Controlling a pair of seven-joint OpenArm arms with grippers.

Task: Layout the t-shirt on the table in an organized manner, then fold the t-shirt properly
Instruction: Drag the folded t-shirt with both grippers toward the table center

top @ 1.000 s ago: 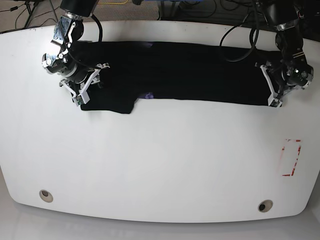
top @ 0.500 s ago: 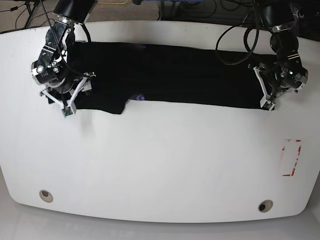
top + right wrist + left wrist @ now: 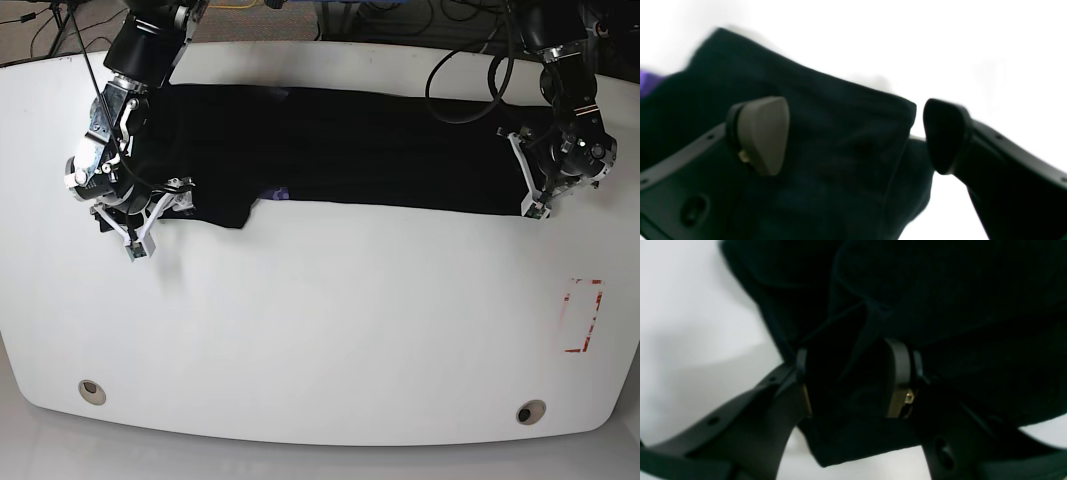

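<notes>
The t-shirt (image 3: 350, 145) lies as a long black band across the far part of the table (image 3: 330, 330), well away from the red-and-white tape rectangle (image 3: 583, 316) near the table's edge, with a bit of purple (image 3: 280, 193) peeking out along its near hem. At one end of the t-shirt, the left gripper (image 3: 853, 380) is clenched on a bunched fold of the black cloth, as far as the dark wrist view lets me judge. At the other end, the right gripper (image 3: 853, 136) stands spread wide, its pads (image 3: 761, 133) straddling the t-shirt's corner without pinching it.
</notes>
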